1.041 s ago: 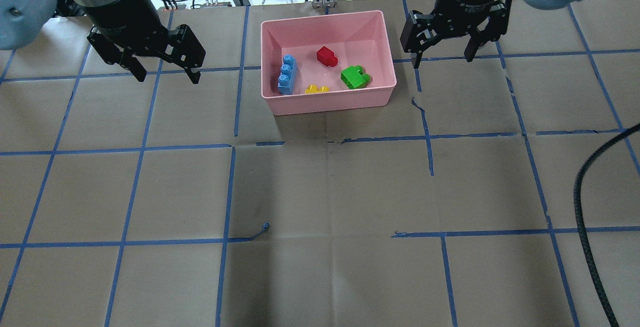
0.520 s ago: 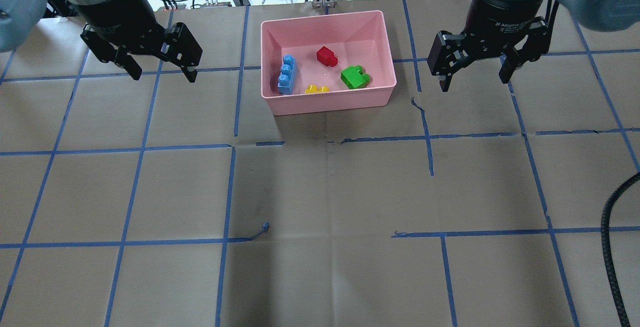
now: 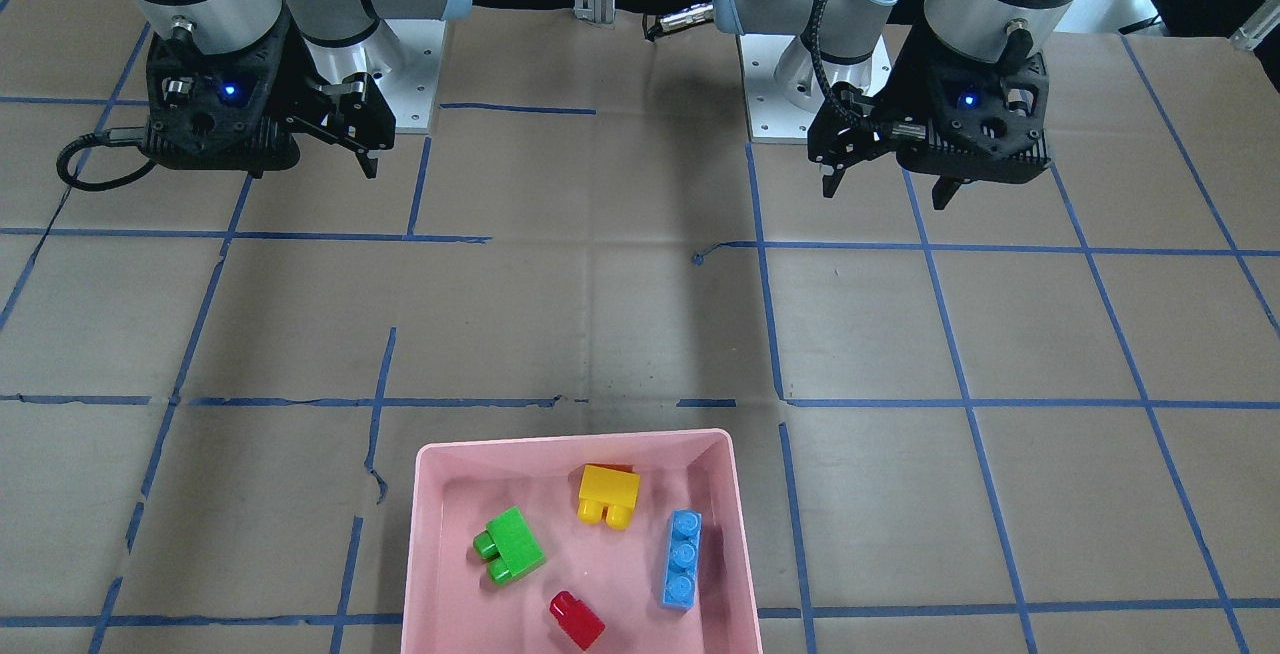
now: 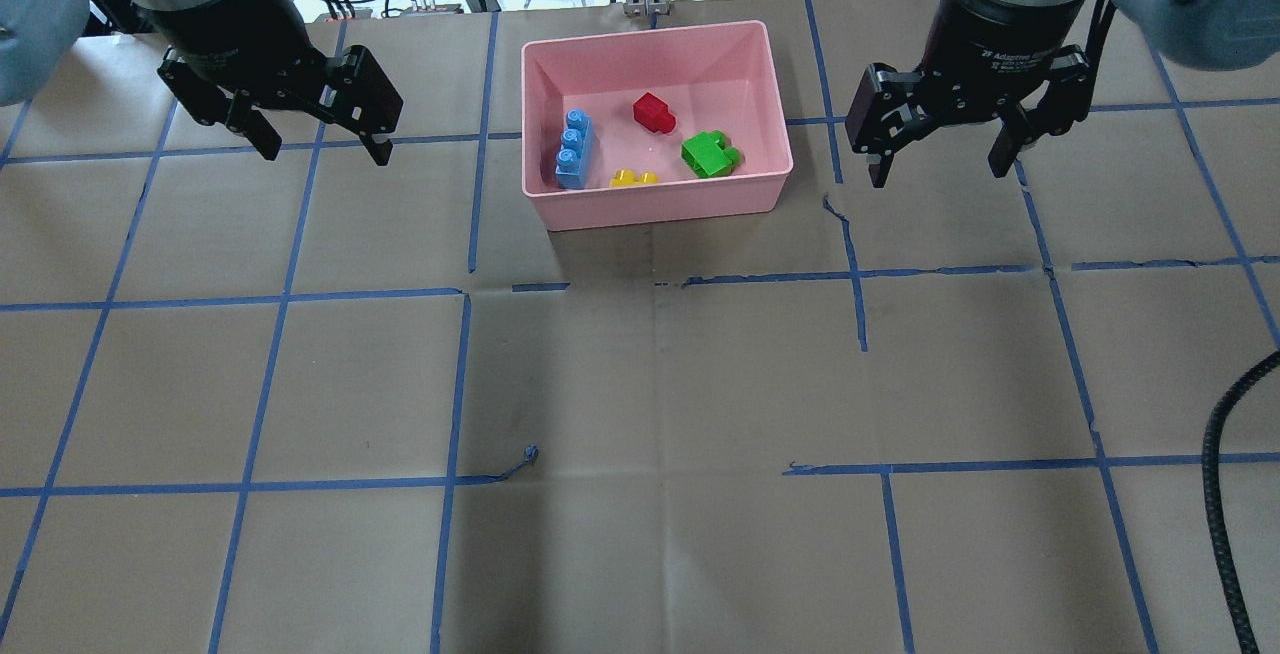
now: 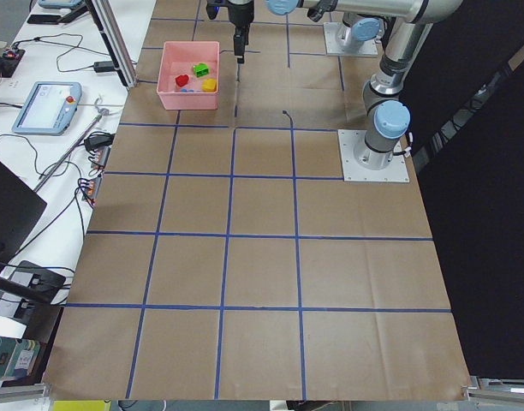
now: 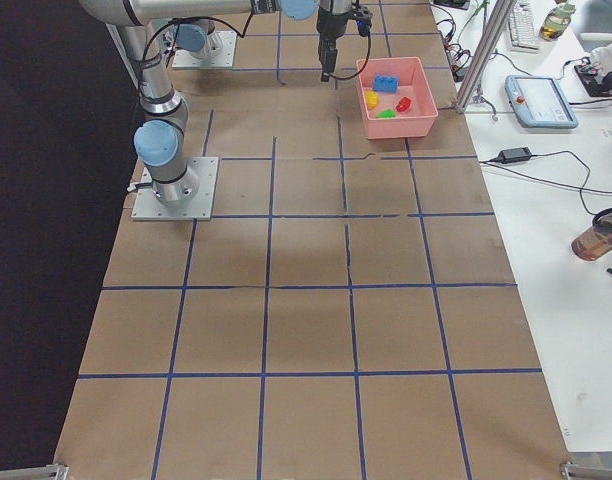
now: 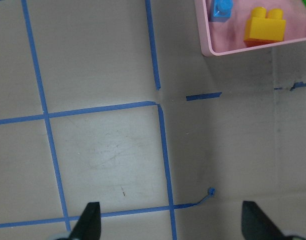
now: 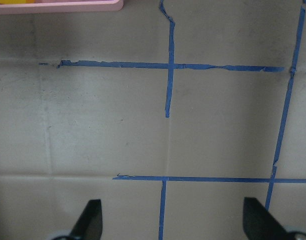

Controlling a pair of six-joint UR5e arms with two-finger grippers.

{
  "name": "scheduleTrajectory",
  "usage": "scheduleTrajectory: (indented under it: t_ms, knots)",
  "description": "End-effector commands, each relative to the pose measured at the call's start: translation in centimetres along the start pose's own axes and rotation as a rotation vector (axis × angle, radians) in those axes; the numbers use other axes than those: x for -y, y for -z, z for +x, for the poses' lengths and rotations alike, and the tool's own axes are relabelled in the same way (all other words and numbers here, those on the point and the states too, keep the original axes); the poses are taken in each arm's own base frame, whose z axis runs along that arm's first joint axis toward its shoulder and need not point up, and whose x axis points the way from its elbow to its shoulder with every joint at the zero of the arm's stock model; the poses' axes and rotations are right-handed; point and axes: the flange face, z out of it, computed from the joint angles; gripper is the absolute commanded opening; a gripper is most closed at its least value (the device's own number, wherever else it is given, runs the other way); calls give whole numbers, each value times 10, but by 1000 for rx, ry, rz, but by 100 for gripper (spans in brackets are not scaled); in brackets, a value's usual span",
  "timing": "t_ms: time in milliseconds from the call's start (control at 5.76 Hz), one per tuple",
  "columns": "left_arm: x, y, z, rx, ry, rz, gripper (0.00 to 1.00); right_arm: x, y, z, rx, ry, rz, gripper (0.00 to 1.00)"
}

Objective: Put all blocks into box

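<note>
With the green, red, blue and yellow studded plastic bricks (image 4: 710, 154) being contained in the shallow pink plastic tray (image 4: 660, 206), and the left gripper (image 4: 325, 149) and right gripper (image 4: 938, 174) being held wide open and empty, only a tray clipped by a low arm is being risked.

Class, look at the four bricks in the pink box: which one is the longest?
The blue brick: three studs in a row, lying by a side wall of the box. The red brick, green brick and yellow brick are shorter.
</note>
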Motion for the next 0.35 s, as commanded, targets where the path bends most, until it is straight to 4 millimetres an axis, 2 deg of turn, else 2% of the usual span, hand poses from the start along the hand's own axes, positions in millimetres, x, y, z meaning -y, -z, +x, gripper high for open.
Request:
scheduleTrajectory:
  t_ms: [0,173]
  knots:
    - [-2,5,-1,0,2,6,99,0,-1,1,-1,1,-1,99]
    - [0,-1,-1,-3,1,-4,99,1,-1,1,-1,1,-3,99]
